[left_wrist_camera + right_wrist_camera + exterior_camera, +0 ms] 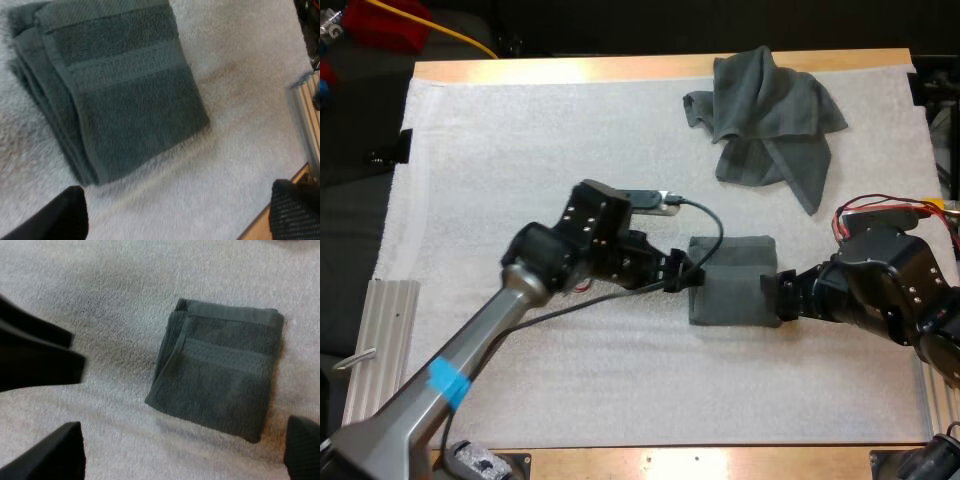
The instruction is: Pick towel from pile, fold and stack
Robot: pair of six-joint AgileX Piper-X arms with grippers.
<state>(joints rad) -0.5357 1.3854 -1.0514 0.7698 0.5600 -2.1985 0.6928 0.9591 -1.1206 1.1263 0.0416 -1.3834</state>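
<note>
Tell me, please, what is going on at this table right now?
Two robot arms are working on towels. A folded towel lies on the white mat between them, with both grippers held well above the table. Both grippers are open and hold nothing; in the wrist views their fingers stand apart, clear of the towel. A crumpled towel lies near the mat's far right corner, not yet folded.

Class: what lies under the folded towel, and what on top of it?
The folded towel rests on the white mat, with nothing on top. Whatever lies directly beneath is hidden by it.
</note>
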